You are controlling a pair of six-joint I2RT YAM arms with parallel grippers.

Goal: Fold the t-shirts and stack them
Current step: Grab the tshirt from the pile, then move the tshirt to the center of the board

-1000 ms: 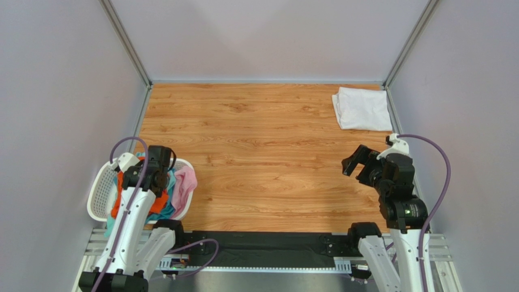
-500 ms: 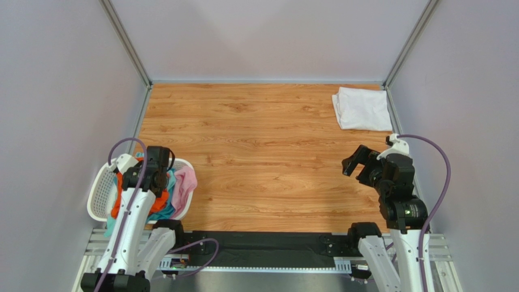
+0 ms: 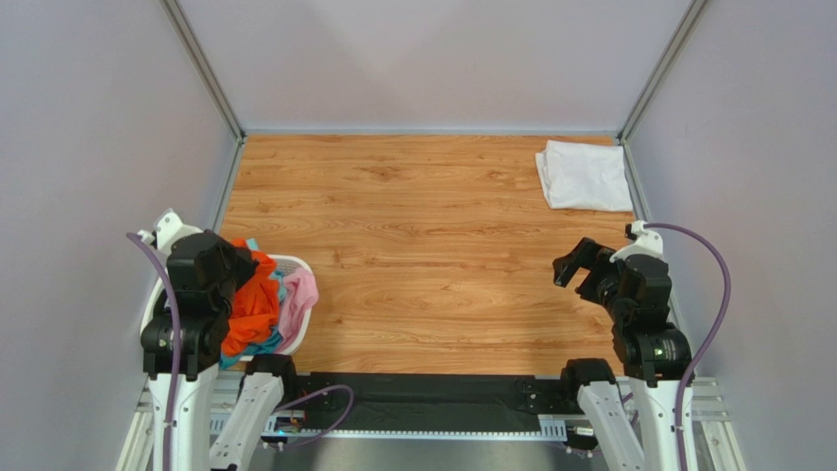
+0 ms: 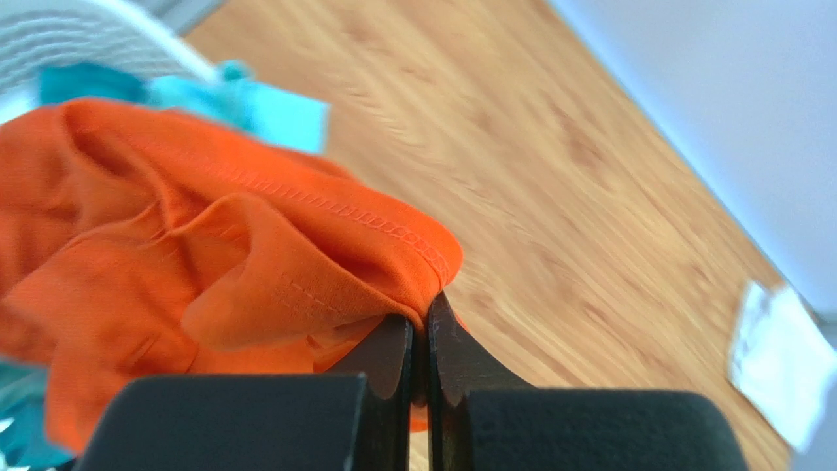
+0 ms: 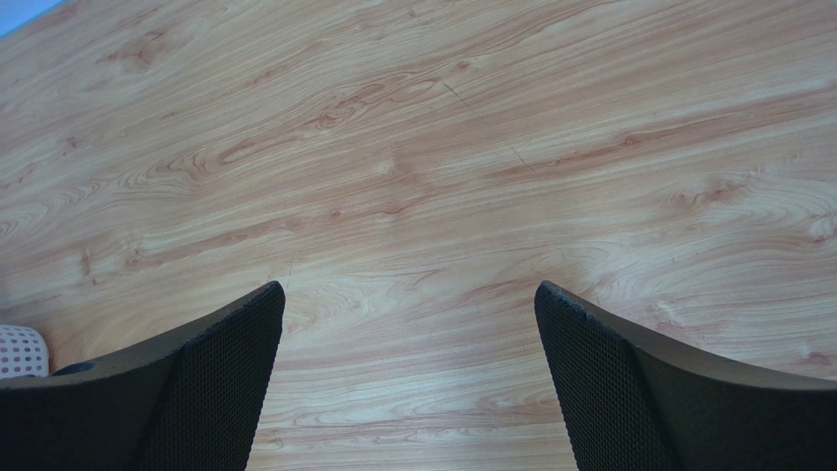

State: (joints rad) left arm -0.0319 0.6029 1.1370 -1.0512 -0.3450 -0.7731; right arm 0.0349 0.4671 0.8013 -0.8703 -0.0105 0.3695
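Observation:
My left gripper (image 4: 424, 306) is shut on a hemmed edge of the bright orange t-shirt (image 4: 196, 245), which hangs lifted above the basket (image 3: 165, 294). From above, the orange t-shirt (image 3: 253, 299) drapes from the left gripper (image 3: 244, 267) over the pile. A pink t-shirt (image 3: 298, 299) and a teal one (image 3: 257, 345) lie in the basket beneath it. A folded white t-shirt (image 3: 585, 175) rests at the table's far right corner. My right gripper (image 3: 572, 265) hovers open over bare wood at the right, its wide-apart fingers (image 5: 216, 383) holding nothing.
The white mesh laundry basket sits at the near left edge, its rim (image 4: 88, 34) showing behind the cloth. Grey walls with metal posts (image 3: 201, 69) close in the wooden table (image 3: 422, 245) on three sides.
The left gripper closed on the orange t-shirt inside the basket, then rose and moved forward, pulling the shirt up. The right arm barely moved.

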